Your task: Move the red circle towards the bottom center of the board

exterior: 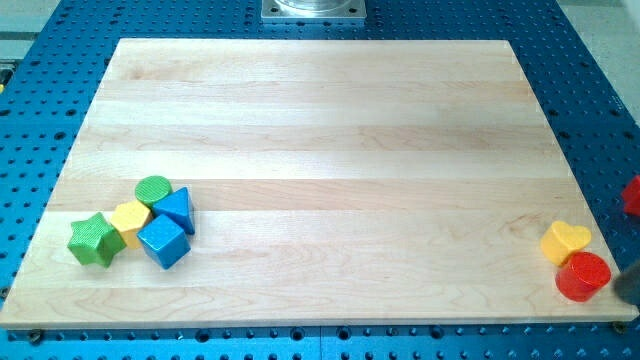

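The red circle lies at the board's bottom right corner, touching the yellow heart just above and to its left. A dark blurred shape at the view's right edge, right beside the red circle, looks like my tip; most of the rod is out of frame. The wooden board fills most of the view.
A cluster sits at the bottom left: green circle, blue triangle, yellow block, green star and blue cube. Another red block is cut off at the right edge, off the board. A metal mount is at the top.
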`<state>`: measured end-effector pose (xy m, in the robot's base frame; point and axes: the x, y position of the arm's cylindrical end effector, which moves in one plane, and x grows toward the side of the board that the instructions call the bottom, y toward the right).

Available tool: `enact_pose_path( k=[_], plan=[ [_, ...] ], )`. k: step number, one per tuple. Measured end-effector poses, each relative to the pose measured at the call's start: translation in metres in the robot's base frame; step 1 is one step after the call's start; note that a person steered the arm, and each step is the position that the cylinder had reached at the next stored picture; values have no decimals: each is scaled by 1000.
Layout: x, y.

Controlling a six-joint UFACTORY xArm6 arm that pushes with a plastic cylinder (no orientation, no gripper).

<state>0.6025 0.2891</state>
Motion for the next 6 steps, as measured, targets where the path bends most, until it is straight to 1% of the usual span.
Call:
enact_pose_path(
  k=[2, 3, 4, 5, 6],
  plan=[
    [-52, -148],
    [-51, -93],
    [-31, -84],
    [-27, -162],
    [-24, -214]
  ],
)
